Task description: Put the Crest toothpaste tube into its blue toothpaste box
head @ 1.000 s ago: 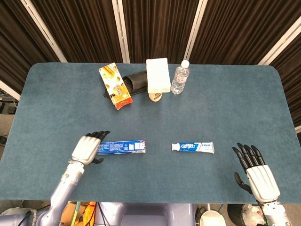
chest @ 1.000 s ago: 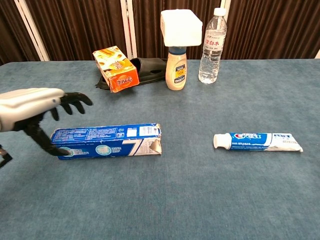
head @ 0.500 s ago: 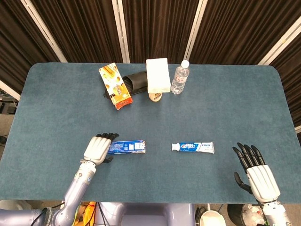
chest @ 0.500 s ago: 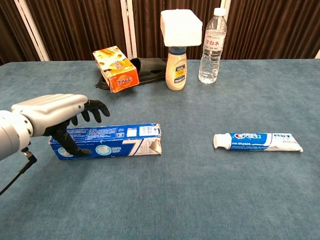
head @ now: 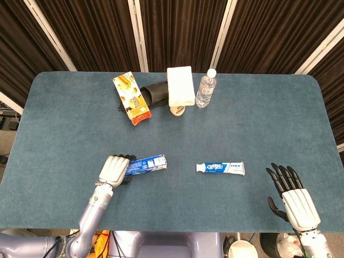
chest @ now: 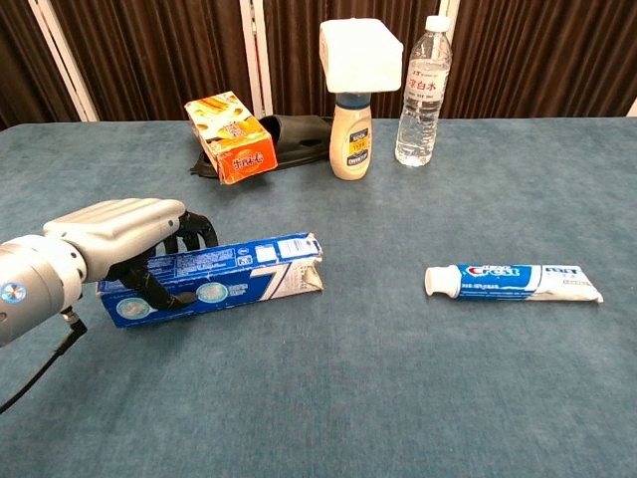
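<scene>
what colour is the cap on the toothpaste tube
White, on the toothpaste tube; clearest in the chest view.

I am working in a staged test room, not a home: the table [head: 269, 118] wears a plain teal cloth, dark pleated curtains [head: 177, 32] with pale metal poles [head: 138, 35] close it in, and loose household goods stand along the far edge.

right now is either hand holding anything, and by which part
The left hand grips the blue toothpaste box near its closed end, tilting it. The right hand holds nothing, fingers spread.
</scene>
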You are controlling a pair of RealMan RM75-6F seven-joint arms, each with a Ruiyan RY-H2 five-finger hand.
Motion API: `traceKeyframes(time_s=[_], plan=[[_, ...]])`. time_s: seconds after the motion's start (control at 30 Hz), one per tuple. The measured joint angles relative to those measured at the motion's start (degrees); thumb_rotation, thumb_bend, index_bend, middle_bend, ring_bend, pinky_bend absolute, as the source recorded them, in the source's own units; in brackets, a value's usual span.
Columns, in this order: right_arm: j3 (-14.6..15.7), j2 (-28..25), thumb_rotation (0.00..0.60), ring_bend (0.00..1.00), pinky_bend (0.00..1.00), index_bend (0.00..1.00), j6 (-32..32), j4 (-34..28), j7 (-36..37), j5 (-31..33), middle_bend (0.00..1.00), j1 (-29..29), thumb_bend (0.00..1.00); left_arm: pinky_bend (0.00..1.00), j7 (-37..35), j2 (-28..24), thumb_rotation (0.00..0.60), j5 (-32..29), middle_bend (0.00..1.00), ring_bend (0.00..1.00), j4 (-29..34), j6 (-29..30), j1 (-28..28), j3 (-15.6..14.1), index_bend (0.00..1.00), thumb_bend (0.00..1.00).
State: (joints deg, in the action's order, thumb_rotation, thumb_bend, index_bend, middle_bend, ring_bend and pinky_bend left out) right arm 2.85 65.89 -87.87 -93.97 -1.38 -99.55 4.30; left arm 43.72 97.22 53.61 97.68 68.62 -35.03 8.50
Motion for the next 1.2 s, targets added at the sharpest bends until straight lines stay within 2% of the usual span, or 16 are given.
traceKeyframes(time_s=[0.3, 0.5, 0.67, 0.83, 1.03, 1.2], plan=[[-0.1, -0.2, 0.600, 0.00, 0.00, 0.00, 0.3, -0.3, 0.3, 0.5, 0.00, 0.0, 0.44, 0.53, -4.6, -1.9, 0.600, 4.4, 0.55, 0.53, -0.5, 0.0, 0.6, -1.1, 0.45, 0.47], [-1.4, -0.3, 0.600, 0.00, 0.00, 0.00, 1.0, -0.7, -0.3, 1.6, 0.00, 0.8, 0.44, 0.53, -11.3, -6.4, 0.600, 13.2, 0.55, 0.53, -0.1, 1.5, 1.7, -2.4, 0.45, 0.47], [-2.8, -0.5, 0.600, 0.00, 0.00, 0.00, 3.7, -1.6, -2.2, 3.0, 0.00, 2.6, 0.44, 0.53, -21.7, -11.3, 0.600, 22.4, 0.54, 0.53, -0.3, 3.8, 3.0, -3.0, 0.45, 0.47], [-4.1, -0.4, 0.600, 0.00, 0.00, 0.00, 8.3, -3.0, -5.5, 4.8, 0.02, 5.4, 0.44, 0.52, -28.0, -14.6, 0.600, 30.2, 0.53, 0.51, -1.9, 6.3, 3.4, -3.2, 0.44, 0.47], [-5.4, 0.0, 0.600, 0.00, 0.00, 0.00, 16.9, -6.8, -10.5, 9.5, 0.06, 9.2, 0.44, 0.51, -30.5, -17.3, 0.600, 36.7, 0.53, 0.51, -2.7, 8.3, 2.6, -2.8, 0.43, 0.46], [-6.4, 1.9, 0.600, 0.02, 0.00, 0.10, 24.8, -10.1, -18.1, 15.9, 0.14, 13.3, 0.44, 0.51, -31.6, -18.7, 0.600, 38.7, 0.52, 0.50, -0.6, 9.8, 2.3, -2.0, 0.42, 0.46]])
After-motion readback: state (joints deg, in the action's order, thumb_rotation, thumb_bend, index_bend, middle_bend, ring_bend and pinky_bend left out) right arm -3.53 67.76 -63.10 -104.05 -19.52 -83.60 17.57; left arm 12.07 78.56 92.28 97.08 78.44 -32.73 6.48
